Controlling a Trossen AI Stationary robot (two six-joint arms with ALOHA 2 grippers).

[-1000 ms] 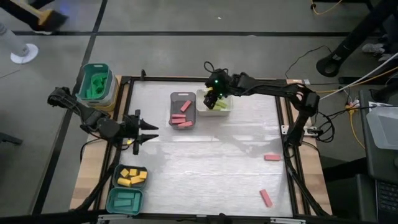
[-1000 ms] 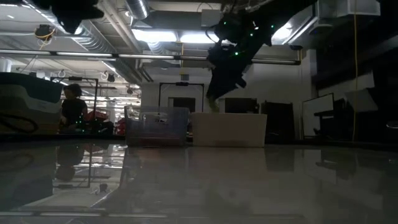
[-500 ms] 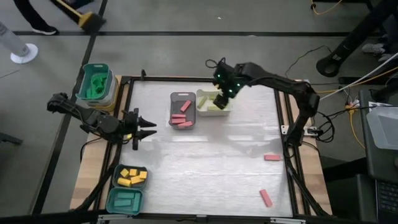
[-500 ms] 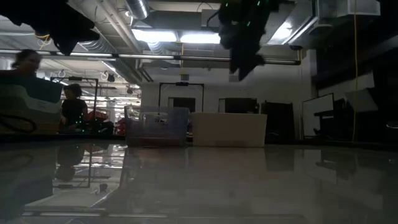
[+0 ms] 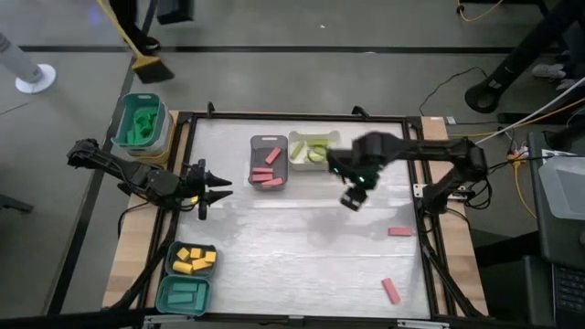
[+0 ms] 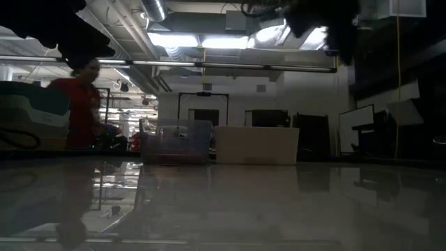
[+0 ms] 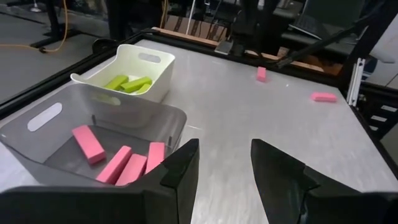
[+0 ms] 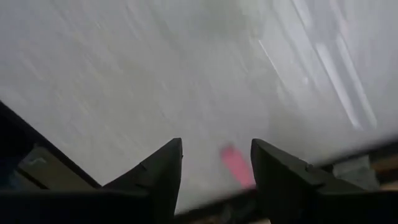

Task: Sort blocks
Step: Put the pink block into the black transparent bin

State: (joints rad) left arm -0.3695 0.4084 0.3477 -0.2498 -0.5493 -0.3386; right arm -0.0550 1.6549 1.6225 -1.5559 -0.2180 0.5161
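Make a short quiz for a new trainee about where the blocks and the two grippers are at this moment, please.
1. True or false: two pink blocks lie loose on the table.
2. Which tray holds light green blocks? A grey tray; B white tray; C both.
3. Fill in: the right gripper hangs over the bare table, open and ____.

Key
1. True; the second lies near the front edge.
2. B.
3. Empty. The left gripper waits open at the left edge.

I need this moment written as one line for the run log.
right gripper: open, empty, above bare table | left gripper: open, waiting beside grey tray | loose: two pink blocks | green blocks in white tray
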